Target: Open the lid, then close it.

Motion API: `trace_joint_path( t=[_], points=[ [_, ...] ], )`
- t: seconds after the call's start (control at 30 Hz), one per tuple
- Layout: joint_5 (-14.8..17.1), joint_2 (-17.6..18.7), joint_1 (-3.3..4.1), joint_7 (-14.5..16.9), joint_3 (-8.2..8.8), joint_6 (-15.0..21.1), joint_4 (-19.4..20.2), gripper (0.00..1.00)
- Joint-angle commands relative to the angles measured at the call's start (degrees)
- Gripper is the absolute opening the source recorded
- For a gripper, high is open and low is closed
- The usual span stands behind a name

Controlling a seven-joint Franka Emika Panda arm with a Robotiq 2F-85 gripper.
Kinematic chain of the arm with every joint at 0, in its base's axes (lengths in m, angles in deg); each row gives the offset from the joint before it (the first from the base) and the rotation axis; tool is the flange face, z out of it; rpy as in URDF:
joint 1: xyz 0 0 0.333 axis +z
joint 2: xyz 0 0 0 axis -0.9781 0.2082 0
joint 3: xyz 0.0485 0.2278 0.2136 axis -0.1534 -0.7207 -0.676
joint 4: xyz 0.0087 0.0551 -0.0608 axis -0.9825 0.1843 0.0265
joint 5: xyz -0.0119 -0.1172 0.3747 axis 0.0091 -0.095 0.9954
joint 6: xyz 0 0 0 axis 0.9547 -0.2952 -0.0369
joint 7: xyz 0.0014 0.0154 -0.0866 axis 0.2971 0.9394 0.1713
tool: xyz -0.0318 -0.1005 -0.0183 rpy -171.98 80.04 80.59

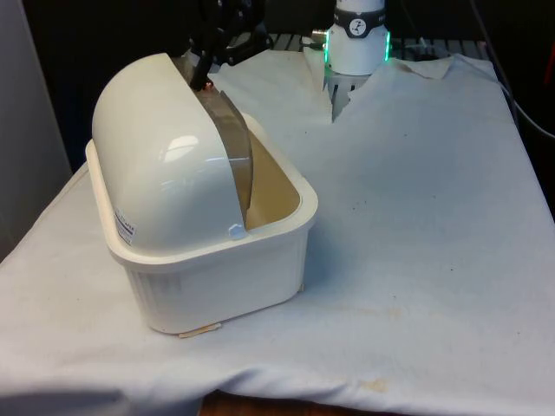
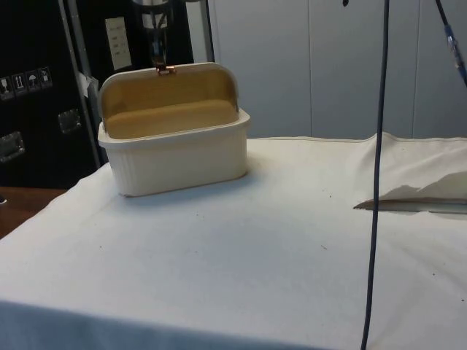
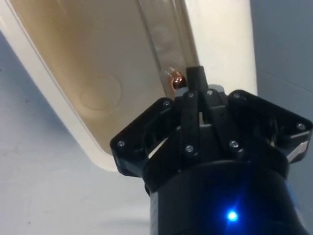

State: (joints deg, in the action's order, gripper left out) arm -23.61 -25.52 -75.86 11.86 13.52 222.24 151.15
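I'm seeing even, soft overhead light; the white cloth (image 1: 416, 217) reads bright, with a pale glare patch on the bread box's (image 1: 199, 251) domed shell. A faint shadow hugs the box's base. In the wrist view, the gripper (image 3: 195, 88) is dark, slightly soft.

A white cloth (image 1: 416, 217) covers the counter. It has wrinkles and a few small dark specks and faint yellow stains on it. In the side view, the cloth (image 2: 219, 262) is bunched up in a fold on one side. A thin dark cable (image 2: 377, 182) hangs down in front. A black cabinet (image 2: 36, 95) stands behind, beside pale wall panels (image 2: 328, 65).
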Motion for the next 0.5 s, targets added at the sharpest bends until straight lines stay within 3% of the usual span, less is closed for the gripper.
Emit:
trace_joint_path(
  t=[0.0, 0.03, 0.07, 0.13, 0.33, 0.37, 0.4, 0.47],
  points=[
    [1.7, -0.2, -0.46, 1.4, -0.63, 0.1, 0.3, 0.0],
    [2.2, -0.2, -0.46, 1.9, -0.63, 0.1, 0.3, 0.0],
    [1.2, 0.0, 0.0, 1.0, 0.0, 0.0, 0.0, 0.0],
    [3.4, -0.1, -0.46, 2.9, -0.63, 0.1, 0.3, 0.0],
    [7.3, 0.0, -0.46, 6.4, -0.63, -0.1, 0.3, 0.0],
    [6.3, 0.0, 0.0, 5.6, 0.06, -0.3, 0.0, 0.0],
    [7.8, 0.1, -0.46, 7.0, -0.69, -0.2, 0.3, 0.0],
    [9.0, 0.1, -0.46, 8.0, -0.63, -0.3, 0.3, 0.0]
  ],
)
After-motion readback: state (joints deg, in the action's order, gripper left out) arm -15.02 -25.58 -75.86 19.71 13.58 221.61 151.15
